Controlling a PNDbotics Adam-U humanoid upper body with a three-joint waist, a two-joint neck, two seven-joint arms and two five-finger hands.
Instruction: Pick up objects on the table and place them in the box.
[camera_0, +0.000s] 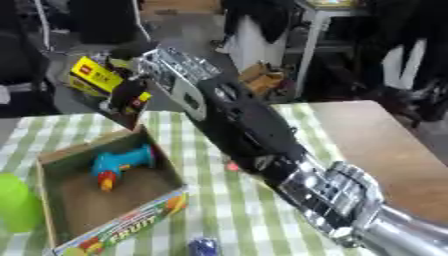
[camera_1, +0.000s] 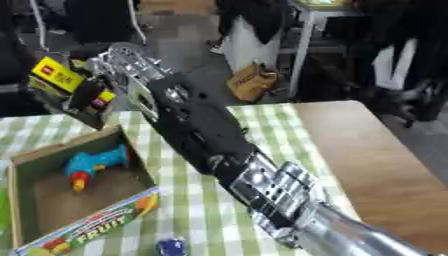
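Note:
My right arm reaches from the lower right across the table to the far left. Its hand (camera_0: 128, 96) is shut on a yellow and black pack (camera_0: 94, 75), held in the air just beyond the far rim of the open cardboard box (camera_0: 122, 226). The box has "FRUIT" printed on its front wall. Inside it lies a blue toy drill (camera_0: 122, 161) with a red and yellow tip. A small blue thing (camera_0: 203, 246) lies on the checked cloth in front of the box. A small red thing (camera_0: 232, 166) shows beside my forearm, mostly hidden by it.
A bright green cup (camera_0: 17, 202) stands left of the box at the table's edge. The green-and-white cloth (camera_0: 219, 210) covers the left part of the table. Bare wood (camera_0: 385, 150) lies to the right. Chairs and furniture stand beyond the far edge.

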